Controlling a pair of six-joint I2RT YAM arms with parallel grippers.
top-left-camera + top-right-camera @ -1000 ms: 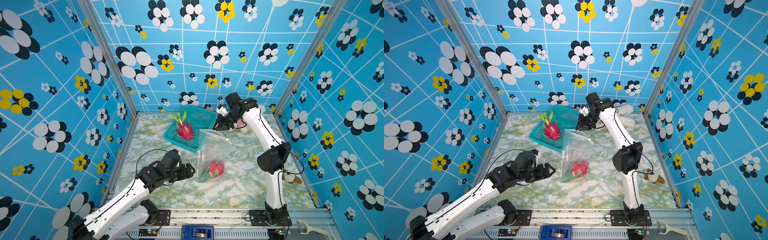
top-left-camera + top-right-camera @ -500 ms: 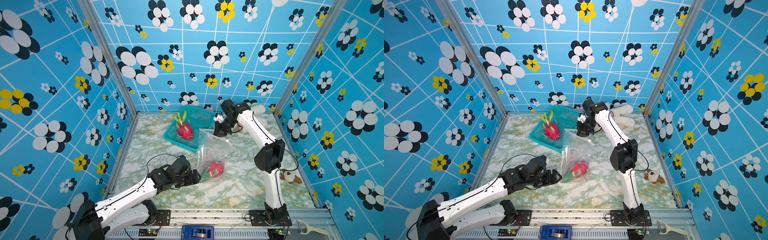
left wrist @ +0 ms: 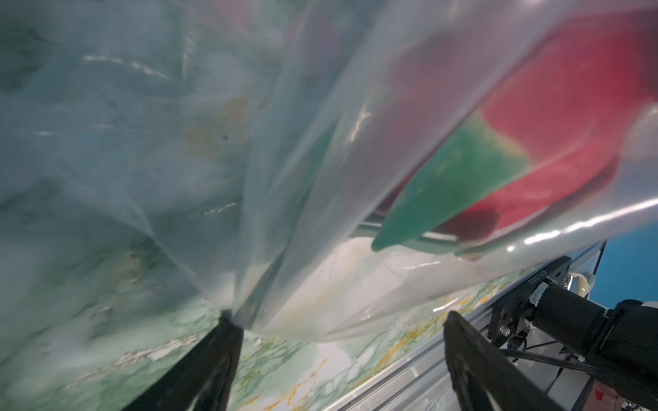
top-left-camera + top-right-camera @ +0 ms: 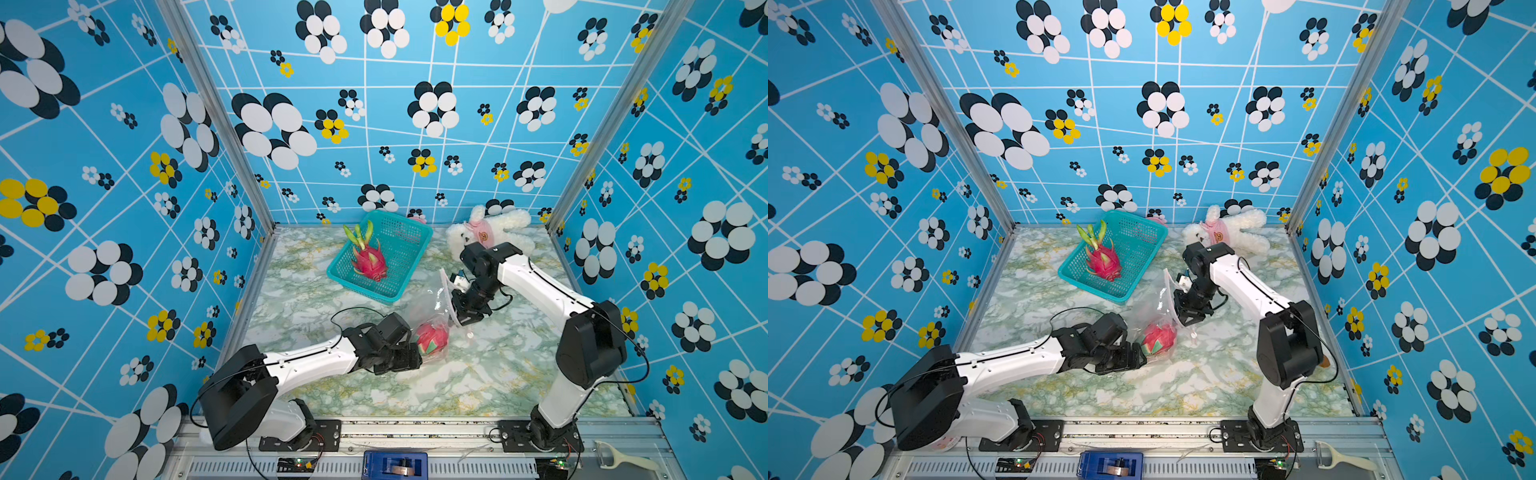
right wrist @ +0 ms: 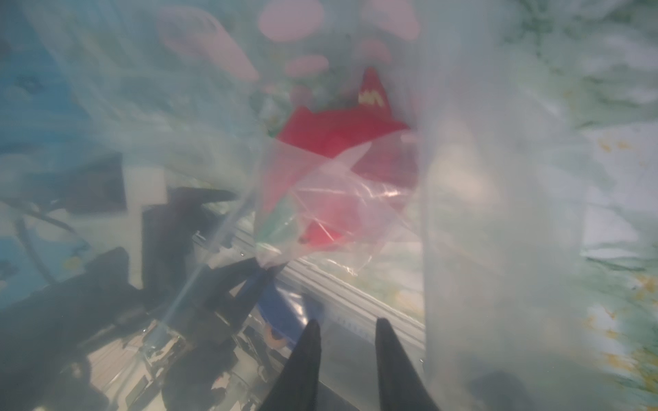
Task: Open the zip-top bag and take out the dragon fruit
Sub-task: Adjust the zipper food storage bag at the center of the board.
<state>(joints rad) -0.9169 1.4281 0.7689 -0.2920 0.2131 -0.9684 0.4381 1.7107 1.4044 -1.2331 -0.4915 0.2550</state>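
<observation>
Left gripper (image 3: 338,359) gapes wide at the bag (image 4: 429,304) holding the dragon fruit (image 4: 432,338); right gripper (image 5: 347,356) narrowly parted against its film.

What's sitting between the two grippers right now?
The dragon fruit inside the zip-top bag lies between the left gripper and the right gripper, seen in both top views.

The clear, crinkly, glossy plastic zip-top bag (image 4: 430,305) catches bright highlights just beside the teal perforated plastic basket (image 4: 405,253). Beyond the basket lies a white fluffy plush toy (image 4: 505,226). Under the basket, the green-veined marble-look tabletop (image 4: 478,374) is smooth with a soft sheen.
</observation>
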